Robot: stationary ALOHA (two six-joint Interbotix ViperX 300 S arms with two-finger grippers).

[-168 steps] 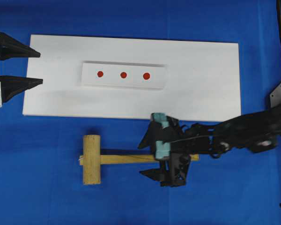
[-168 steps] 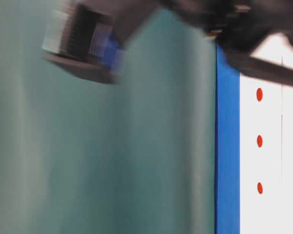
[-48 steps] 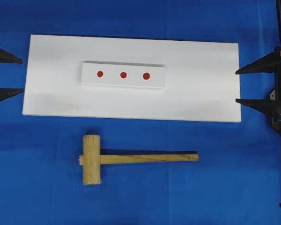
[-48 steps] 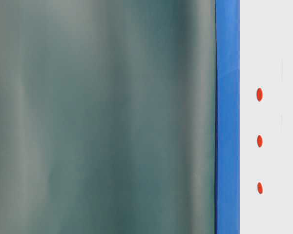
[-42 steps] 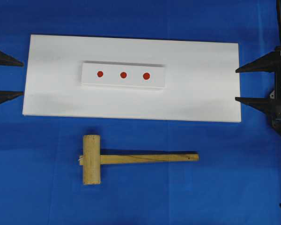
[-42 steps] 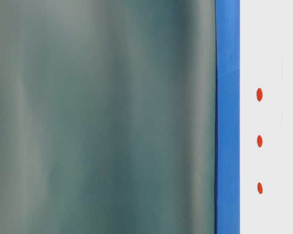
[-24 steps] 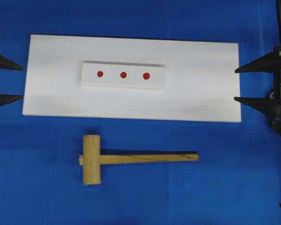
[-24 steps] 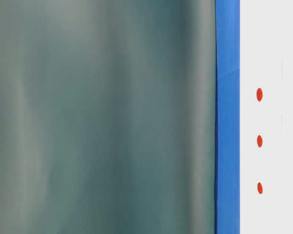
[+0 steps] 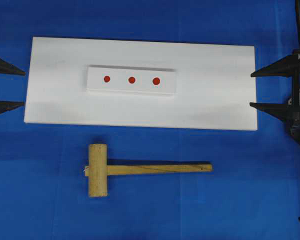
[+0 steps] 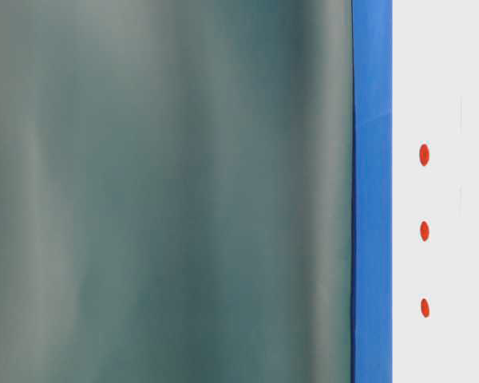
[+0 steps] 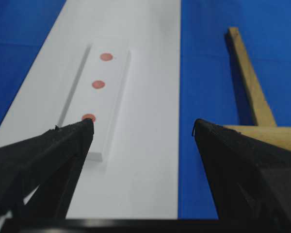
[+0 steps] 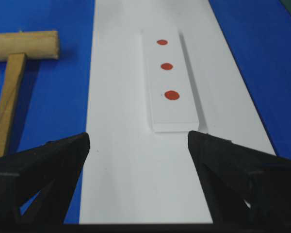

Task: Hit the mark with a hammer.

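Two open pincers, hammer untouched

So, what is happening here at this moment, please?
Nothing is being handled. The wooden hammer lies flat on the blue cloth, just below the white board. The middle red dot, the one to hit, sits on the raised white strip between two other dots. The left gripper and right gripper wait at opposite ends of the board, both open and empty.
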